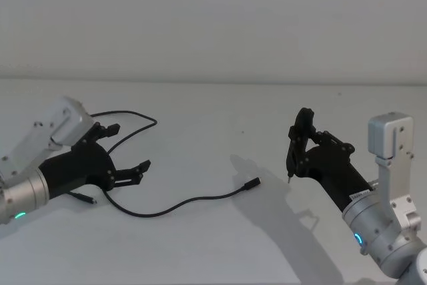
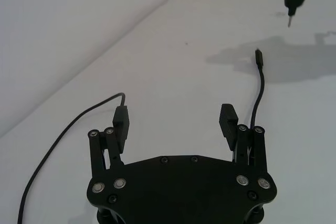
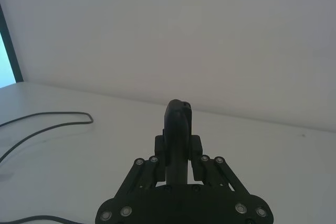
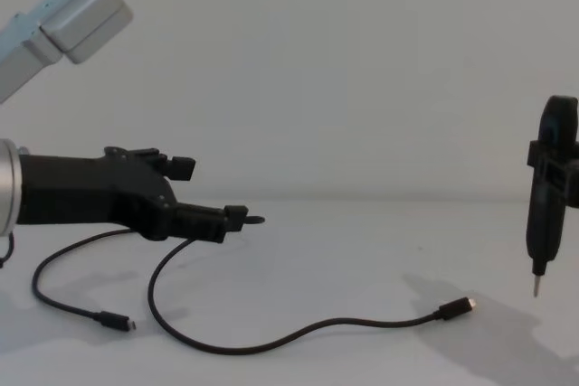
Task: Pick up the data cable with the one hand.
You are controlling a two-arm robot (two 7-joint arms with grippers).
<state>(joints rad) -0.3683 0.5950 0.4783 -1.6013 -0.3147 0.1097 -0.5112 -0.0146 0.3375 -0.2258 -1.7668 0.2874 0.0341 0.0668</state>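
Data cable (image 1: 200, 198) apparently under left claw (image 1: 130, 145)

We see a plain white wall (image 1: 213, 18) rising behind a matte white surface (image 1: 200, 251), evenly lit, soft shadows pooling at right; a dark frame (image 3: 11, 51) edges a bright bluish pane (image 3: 4, 66).

Open table (image 1: 220, 131) around data cable (image 1: 200, 197)

data cable (image 4: 362, 320): matt black, metallic plug tip; left gripper (image 1: 130, 145): matt black; tool (image 4: 547, 214): dark, metal tip
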